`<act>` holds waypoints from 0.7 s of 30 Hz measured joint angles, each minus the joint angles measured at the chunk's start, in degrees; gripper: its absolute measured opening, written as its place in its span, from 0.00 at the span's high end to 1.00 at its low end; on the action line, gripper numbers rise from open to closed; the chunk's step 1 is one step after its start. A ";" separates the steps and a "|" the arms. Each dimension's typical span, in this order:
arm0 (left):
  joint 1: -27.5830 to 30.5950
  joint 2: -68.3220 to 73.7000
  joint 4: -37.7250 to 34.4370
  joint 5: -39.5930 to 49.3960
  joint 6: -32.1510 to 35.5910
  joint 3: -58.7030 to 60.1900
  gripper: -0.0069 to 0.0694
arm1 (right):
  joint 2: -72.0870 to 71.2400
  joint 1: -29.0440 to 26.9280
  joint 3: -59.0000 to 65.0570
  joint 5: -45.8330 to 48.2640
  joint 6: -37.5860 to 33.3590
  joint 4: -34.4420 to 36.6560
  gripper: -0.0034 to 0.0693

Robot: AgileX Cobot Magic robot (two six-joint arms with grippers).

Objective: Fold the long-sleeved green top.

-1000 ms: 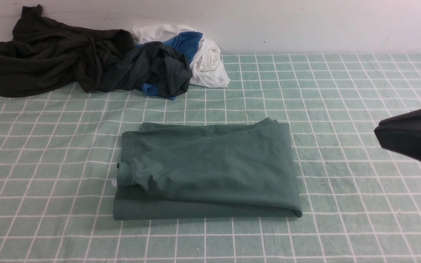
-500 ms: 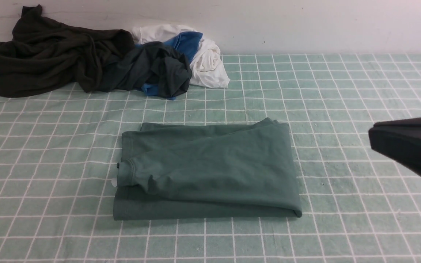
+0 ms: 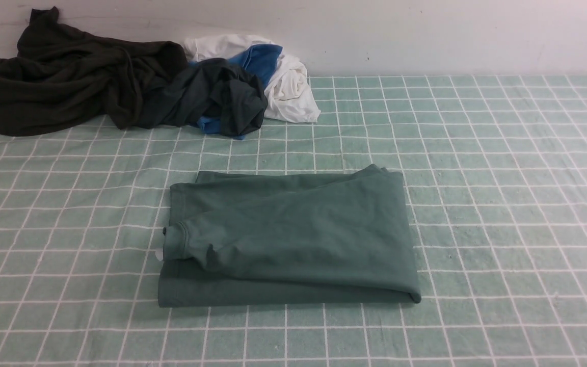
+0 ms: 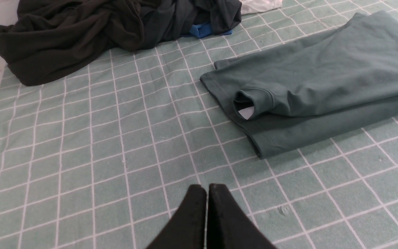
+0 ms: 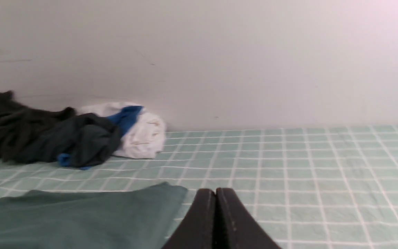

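Note:
The green long-sleeved top (image 3: 293, 239) lies folded into a flat rectangle at the middle of the table, a cuffed sleeve end showing at its left edge. The left wrist view shows the same top (image 4: 323, 86) with the cuff opening toward the camera. My left gripper (image 4: 207, 188) is shut and empty, hovering over bare cloth short of the top's near corner. My right gripper (image 5: 215, 191) is also shut and empty, held high above the table, on the near side of the top (image 5: 81, 218). Neither gripper shows in the front view.
A dark olive-black garment (image 3: 64, 76), a dark teal-grey garment with blue trim (image 3: 222, 99) and a white and blue one (image 3: 288, 81) are heaped at the back left against the wall. A green checked cloth (image 3: 502, 204) covers the table.
The right arm, seen at the right edge of the front view in the earlier frames, has drawn back out of that view. The folded top has not moved.

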 joint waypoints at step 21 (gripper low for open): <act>0.00 -0.06 0.00 0.00 0.00 0.00 0.91 | -8.35 -9.78 3.00 17.67 0.43 0.26 0.97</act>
